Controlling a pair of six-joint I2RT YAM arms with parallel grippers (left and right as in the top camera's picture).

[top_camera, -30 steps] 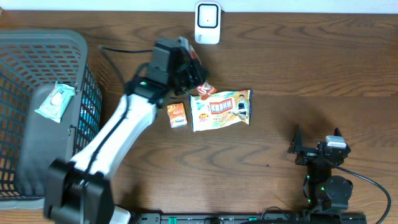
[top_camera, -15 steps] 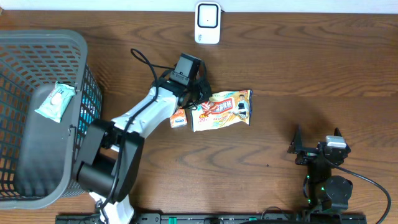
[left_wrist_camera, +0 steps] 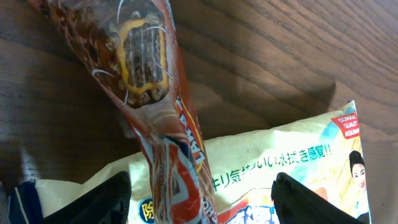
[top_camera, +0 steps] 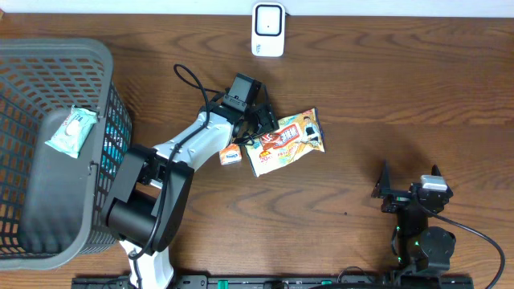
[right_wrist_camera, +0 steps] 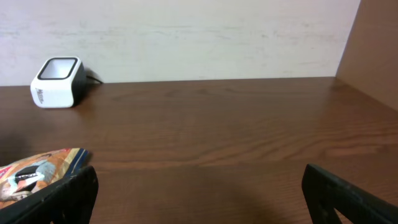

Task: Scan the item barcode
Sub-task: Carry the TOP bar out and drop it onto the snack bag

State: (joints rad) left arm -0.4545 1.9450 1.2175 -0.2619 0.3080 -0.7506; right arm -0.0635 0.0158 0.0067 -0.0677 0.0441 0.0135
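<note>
- The wooden surface (top_camera: 450, 88) carries everything.
- A grey mesh basket (top_camera: 48, 50) fills the 9 o'clock side in the overhead view.
- The left arm (top_camera: 181, 148), white with black joints, rises from 7 o'clock and reaches towards the centre.
- Its left pincer (left_wrist_camera: 202, 186) is low over the surface. It is spread, with the dark fingers (left_wrist_camera: 106, 199) well apart on either side of the bar and neither one pressing on it.
- The right arm (top_camera: 418, 217) sits folded at 5 o'clock, well apart from the goods.
- The right pincer (right_wrist_camera: 199, 180) is spread wide over bare wood, with nothing between its jaws.
- A yellow-white bag of cleaning wipes with printed figures lies flat near the centre. It is tilted so its far end points to about 2 o'clock.
- The white scanner (top_camera: 267, 30) stands at 12 o'clock against the back edge, with its dark window facing up.
- The bar (left_wrist_camera: 149, 93), in a red-brown wrapper, lies on the surface between the left pincer's fingers. Its near end overlaps the bag's edge, and from above it is mostly hidden under the pincer. It is well short of the scanner, which lies towards 12 o'clock from it.
- A pale green-white packet (top_camera: 71, 131) lies inside the basket.
- A small orange box (top_camera: 230, 155) lies just beside the bag at the bag's 9 o'clock, close to the left arm.
</note>
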